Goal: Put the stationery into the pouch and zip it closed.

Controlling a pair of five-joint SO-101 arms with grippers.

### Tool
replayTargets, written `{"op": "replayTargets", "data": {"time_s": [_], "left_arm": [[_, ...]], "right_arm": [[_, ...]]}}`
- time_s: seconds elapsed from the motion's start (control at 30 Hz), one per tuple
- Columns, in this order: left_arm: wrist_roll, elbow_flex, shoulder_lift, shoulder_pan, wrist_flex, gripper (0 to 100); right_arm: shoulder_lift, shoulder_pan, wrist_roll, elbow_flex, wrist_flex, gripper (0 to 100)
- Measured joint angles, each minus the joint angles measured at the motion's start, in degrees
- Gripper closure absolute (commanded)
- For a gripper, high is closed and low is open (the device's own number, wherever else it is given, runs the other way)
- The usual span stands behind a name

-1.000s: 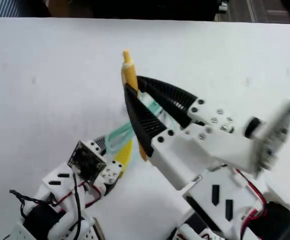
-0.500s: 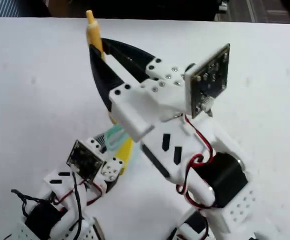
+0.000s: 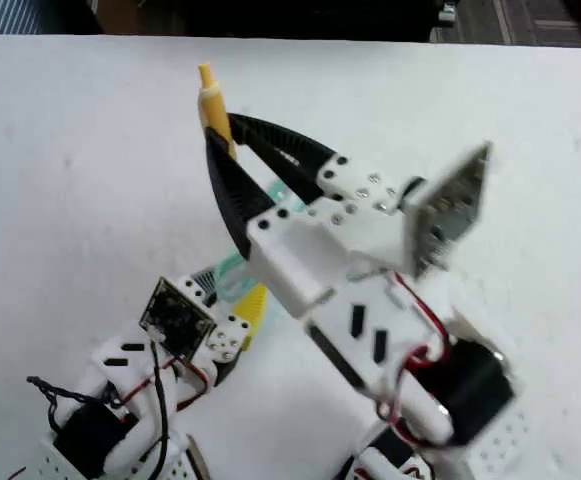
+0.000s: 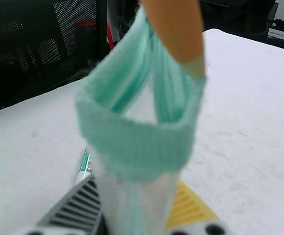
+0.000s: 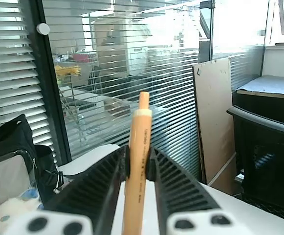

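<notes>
Change: orange-yellow plastic pen [image 3: 210, 100] is recorded slightly lower and further right than half a second earlier, after a swing towards the white desk's [image 3: 90, 150] far edge.
Right tool [image 3: 222, 132]: closed on the pen's barrel, pen raised above the desk.
Left tool [image 4: 132, 215]: clamped on the mint-green mesh pouch [image 4: 137, 127], whose mouth is held open; position unchanged.
Pen location: lower end is seen just at the pouch mouth.
Meaning: insertion is judged under way, alignment being corrected; zipping is not yet begun.
</notes>
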State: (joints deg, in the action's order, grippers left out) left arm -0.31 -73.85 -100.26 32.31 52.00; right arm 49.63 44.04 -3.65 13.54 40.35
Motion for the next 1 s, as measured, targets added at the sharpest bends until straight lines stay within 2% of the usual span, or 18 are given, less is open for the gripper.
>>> {"op": "replayTargets", "data": {"time_s": [0.67, 0.8, 1.0], "left_arm": [[0.00, 0.09, -0.09, 1.23, -0.09, 98], [0.09, -1.23, -0.09, 3.78, -0.09, 98], [0.00, -1.32, -0.09, 3.60, -0.09, 98]], "right_arm": [[-0.18, 0.18, 0.00, 0.70, -7.21, 98.3], [-3.08, 0.26, 0.00, 0.70, -7.21, 98.3], [-2.90, 0.35, 0.00, 0.70, -3.78, 98.3]]}}
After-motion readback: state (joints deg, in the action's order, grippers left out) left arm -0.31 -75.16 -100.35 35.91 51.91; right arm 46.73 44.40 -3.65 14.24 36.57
